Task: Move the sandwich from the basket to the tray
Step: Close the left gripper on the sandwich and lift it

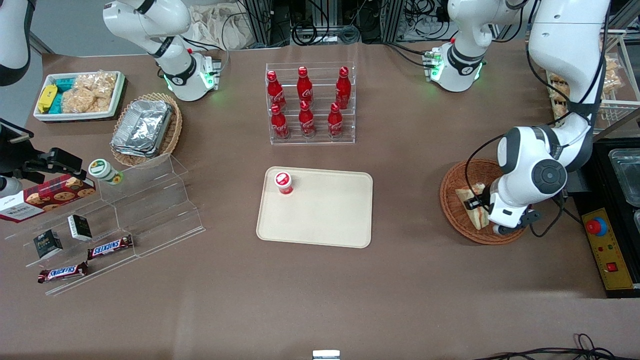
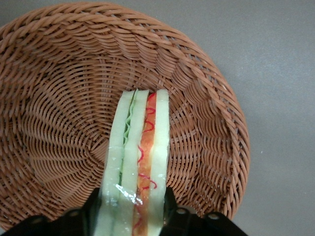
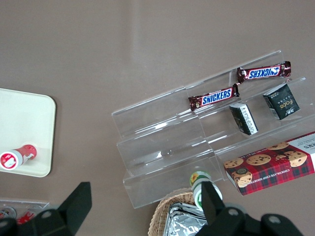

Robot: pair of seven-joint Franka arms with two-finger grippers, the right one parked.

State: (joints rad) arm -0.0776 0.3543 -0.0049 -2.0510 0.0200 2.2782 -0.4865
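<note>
Front view: the gripper (image 1: 481, 204) is down in the basket (image 1: 457, 212), right at the sandwich (image 1: 475, 206), which sits well apart from the tray (image 1: 325, 220).

Wrist view: the sandwich (image 2: 138, 167) sits on edge with the fingers (image 2: 170, 209) pressed against both sides, so I'd say it's grabbed, basket (image 2: 59, 98) weave right under it.

So we're at the grasp step. Next it probably needs a straight lift over the rim, then a carry to bare tray, keeping off the red-capped cup (image 1: 283, 182).
</note>
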